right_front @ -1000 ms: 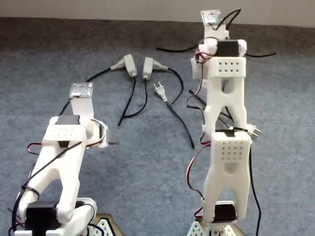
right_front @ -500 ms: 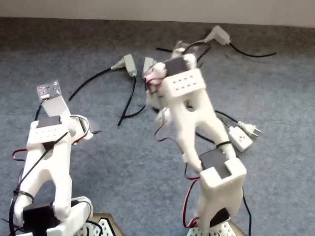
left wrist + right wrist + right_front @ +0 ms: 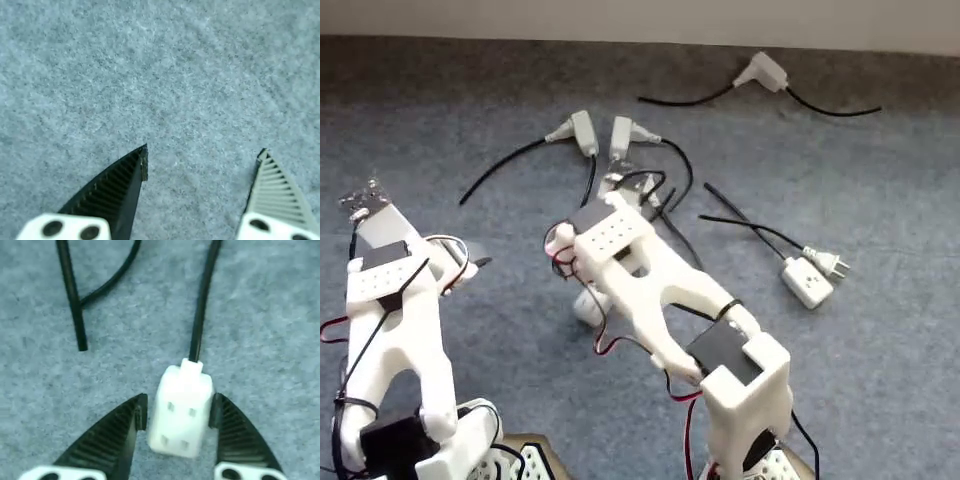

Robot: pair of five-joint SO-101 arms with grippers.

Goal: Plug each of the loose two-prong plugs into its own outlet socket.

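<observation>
My right gripper (image 3: 179, 405) is opening around a white outlet socket (image 3: 181, 415), one finger at each side. Slots show on the socket's top face and its black cord (image 3: 200, 315) runs away from me. In the high view this gripper (image 3: 586, 305) hangs low under its folded arm, left of the table's middle. My left gripper (image 3: 202, 160) is open over bare grey carpet at the left (image 3: 470, 262). A two-prong plug (image 3: 833, 264) lies beside a white socket block (image 3: 807, 282) at the right.
Two greyish sockets (image 3: 582, 130) (image 3: 620, 135) lie at the back centre, and another socket (image 3: 767, 70) at the far right back. Loose black cords (image 3: 740, 225) cross the middle. A cut cable end (image 3: 81, 345) lies just beyond the socket between my right fingers.
The right arm has swung from the far right back to the left and folded down over the middle. The left arm has swung further left.
</observation>
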